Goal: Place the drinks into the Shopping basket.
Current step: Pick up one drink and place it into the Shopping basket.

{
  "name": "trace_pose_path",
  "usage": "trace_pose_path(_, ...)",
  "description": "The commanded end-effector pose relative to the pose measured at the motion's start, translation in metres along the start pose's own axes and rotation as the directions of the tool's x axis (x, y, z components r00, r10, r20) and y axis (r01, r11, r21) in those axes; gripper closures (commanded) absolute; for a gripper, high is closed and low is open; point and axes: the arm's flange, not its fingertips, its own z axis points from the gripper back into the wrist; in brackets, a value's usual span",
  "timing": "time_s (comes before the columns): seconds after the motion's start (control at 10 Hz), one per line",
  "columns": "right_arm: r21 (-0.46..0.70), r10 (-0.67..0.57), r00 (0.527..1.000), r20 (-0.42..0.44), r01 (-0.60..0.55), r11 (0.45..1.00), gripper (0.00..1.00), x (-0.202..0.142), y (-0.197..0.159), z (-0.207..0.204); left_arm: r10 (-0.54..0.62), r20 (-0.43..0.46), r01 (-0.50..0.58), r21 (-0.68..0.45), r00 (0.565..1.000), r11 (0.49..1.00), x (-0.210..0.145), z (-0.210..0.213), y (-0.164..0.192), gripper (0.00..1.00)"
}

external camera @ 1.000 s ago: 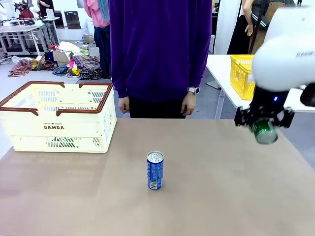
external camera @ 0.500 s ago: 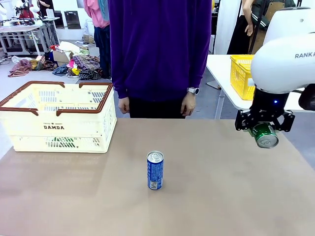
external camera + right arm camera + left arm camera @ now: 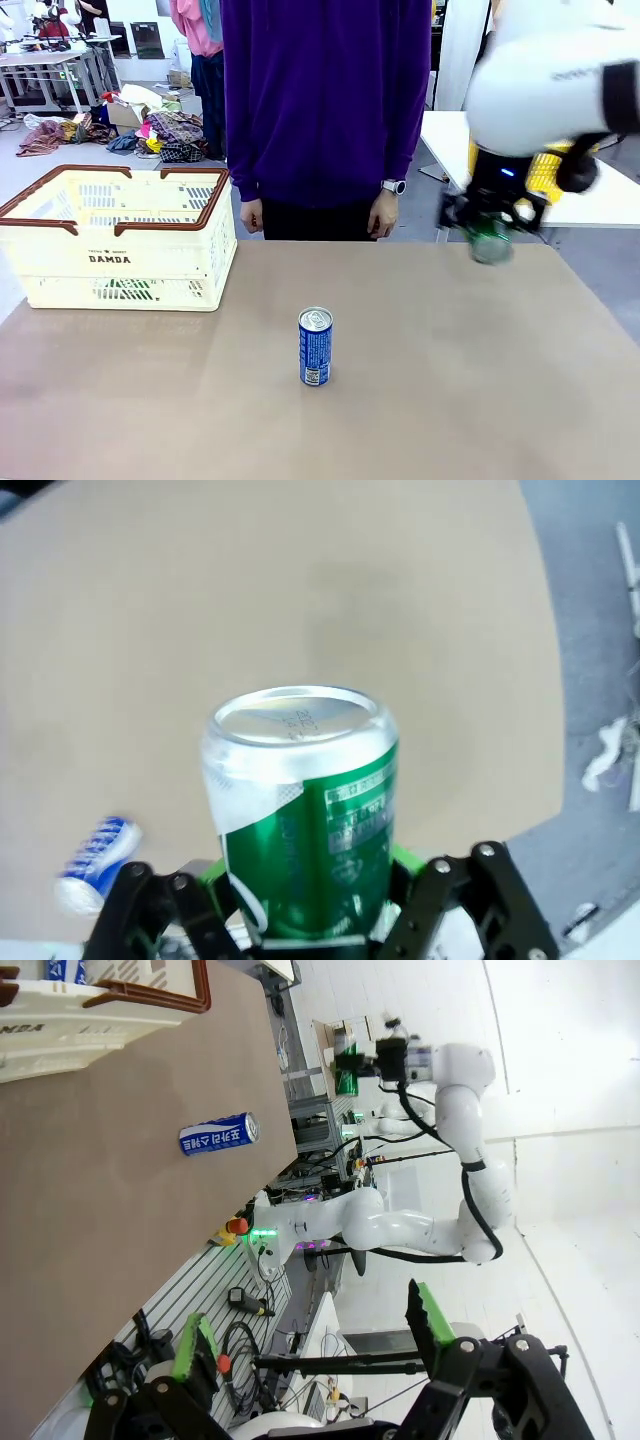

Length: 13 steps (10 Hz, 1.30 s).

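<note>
1. Blue can [image 3: 315, 346] is left upright mid-counter [image 3: 450, 380], not yet basketed.
2. Left hand [image 3: 305, 1320] is held wide, empty.
3. Green can [image 3: 491, 245] is gripped by right hand [image 3: 490, 226], raised over the far right.
4. Shopping basket [image 3: 118, 240] is set far left; something green is glimpsed through its slats.

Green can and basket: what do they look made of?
Green can: metal by the look, likely aluminium; bare silver end, glossy printed green wall. Basket: moulded plastic, it seems; matte cream slatted walls, brown rim and handles.
</note>
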Motion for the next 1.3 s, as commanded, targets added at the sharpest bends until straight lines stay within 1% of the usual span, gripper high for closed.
trace_pose_path(0.0, -0.030, 0.065, 0.998, 0.015, -0.064, 0.997, 1.00, 0.035, 0.112, 0.032, -0.004, 0.000, 0.004, -0.002, 1.000, 1.000, -0.003, 0.000, 0.000, 0.00)
trace_pose_path(0.1, -0.009, 0.105, 0.994, 0.011, -0.105, 0.994, 1.00, 0.033, 0.171, 0.038, -0.004, 0.000, 0.004, -0.002, 1.000, 1.000, -0.003, 0.000, 0.000, 0.00)
trace_pose_path(0.2, -0.025, 0.117, 0.993, -0.002, -0.117, 0.993, 1.00, 0.023, 0.235, 0.033, -0.004, 0.000, 0.004, -0.002, 1.000, 1.000, -0.003, 0.000, 0.000, 0.00)
trace_pose_path(0.3, -0.016, 0.171, 0.985, 0.004, -0.171, 0.985, 1.00, 0.004, 0.281, 0.022, -0.004, 0.000, 0.004, -0.002, 1.000, 1.000, -0.003, 0.000, 0.000, 0.00)
trace_pose_path(0.4, -0.012, 0.222, 0.975, -0.025, -0.223, 0.975, 1.00, -0.024, 0.316, 0.011, -0.004, 0.000, 0.004, -0.002, 1.000, 1.000, -0.003, 0.000, 0.000, 0.00)
trace_pose_path(0.5, -0.049, 0.245, 0.969, -0.021, -0.246, 0.968, 1.00, -0.055, 0.337, 0.000, -0.004, 0.000, 0.004, -0.002, 1.000, 1.000, -0.003, 0.000, 0.000, 0.00)
trace_pose_path(0.6, -0.094, 0.230, 0.973, -0.014, -0.231, 0.969, 1.00, -0.079, 0.340, -0.008, -0.004, 0.000, 0.004, -0.002, 1.000, 1.000, -0.003, 0.000, 0.000, 0.00)
trace_pose_path(0.7, -0.079, 0.151, 0.988, 0.016, -0.149, 0.986, 1.00, -0.082, 0.325, -0.004, -0.004, 0.000, 0.004, -0.002, 1.000, 1.000, -0.003, 0.000, 0.000, 0.00)
trace_pose_path(0.8, -0.027, 0.271, 0.961, -0.045, -0.273, 0.962, 1.00, -0.089, 0.334, -0.031, -0.004, 0.000, 0.004, -0.002, 1.000, 1.000, -0.003, 0.000, 0.000, 0.00)
trace_pose_path(1.2, -0.027, 0.271, 0.961, -0.045, -0.273, 0.962, 1.00, -0.089, 0.334, -0.031, -0.004, 0.000, 0.004, -0.002, 1.000, 1.000, -0.003, 0.000, 0.000, 0.00)
